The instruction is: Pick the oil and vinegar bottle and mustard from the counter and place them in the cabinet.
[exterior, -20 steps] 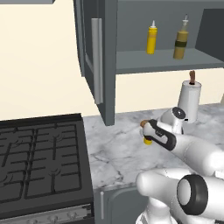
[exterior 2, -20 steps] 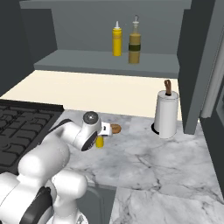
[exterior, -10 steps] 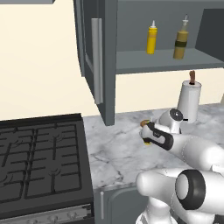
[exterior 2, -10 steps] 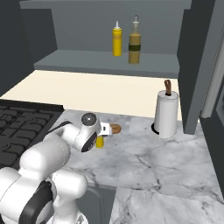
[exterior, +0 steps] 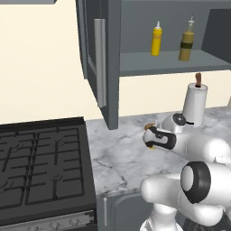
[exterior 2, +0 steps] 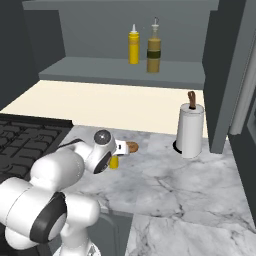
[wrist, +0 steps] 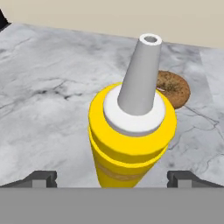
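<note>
On counter: small yellow squeeze bottle of mustard [wrist: 131, 135], upright on veined marble counter [wrist: 48, 96].
Gripper [wrist: 112, 177]: jaws spread wide, straddling it, nothing held.
Risk: off-centre closing topples bottle.

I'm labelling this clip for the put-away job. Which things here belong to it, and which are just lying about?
Part of the job:
- oil and vinegar bottle, on the cabinet shelf
- yellow bottle beside it
- mustard on the counter, between the open gripper tips

Lying about:
- paper towel roll
- brown bagel behind the mustard
- stove
</note>
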Controlling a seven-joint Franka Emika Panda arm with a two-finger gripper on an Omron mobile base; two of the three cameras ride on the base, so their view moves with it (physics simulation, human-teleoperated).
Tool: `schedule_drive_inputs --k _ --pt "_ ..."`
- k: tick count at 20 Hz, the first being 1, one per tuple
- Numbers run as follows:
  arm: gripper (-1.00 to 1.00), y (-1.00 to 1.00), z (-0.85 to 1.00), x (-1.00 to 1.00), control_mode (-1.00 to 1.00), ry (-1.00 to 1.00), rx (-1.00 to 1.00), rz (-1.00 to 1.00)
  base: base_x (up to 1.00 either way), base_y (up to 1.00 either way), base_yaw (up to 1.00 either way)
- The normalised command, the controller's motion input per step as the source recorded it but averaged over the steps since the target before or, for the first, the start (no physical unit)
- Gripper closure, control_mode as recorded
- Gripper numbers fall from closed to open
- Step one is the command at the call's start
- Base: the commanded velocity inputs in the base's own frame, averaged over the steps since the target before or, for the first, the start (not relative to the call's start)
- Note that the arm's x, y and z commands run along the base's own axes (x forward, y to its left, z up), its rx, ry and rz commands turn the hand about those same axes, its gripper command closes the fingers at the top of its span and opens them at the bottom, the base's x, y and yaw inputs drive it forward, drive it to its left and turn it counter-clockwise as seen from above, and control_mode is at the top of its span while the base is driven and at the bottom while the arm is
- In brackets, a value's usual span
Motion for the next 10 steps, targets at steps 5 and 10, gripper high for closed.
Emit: schedule_drive_inputs --k 5,10 --pt "-1.00 0.00 -0.06 0.08 -1.00 -0.03 0.00 0.00 0.00 0.00 0.00" --pt "-1.00 0.00 -0.03 0.11 -1.00 -0.02 0.00 0.00 0.00 0.00 0.00"
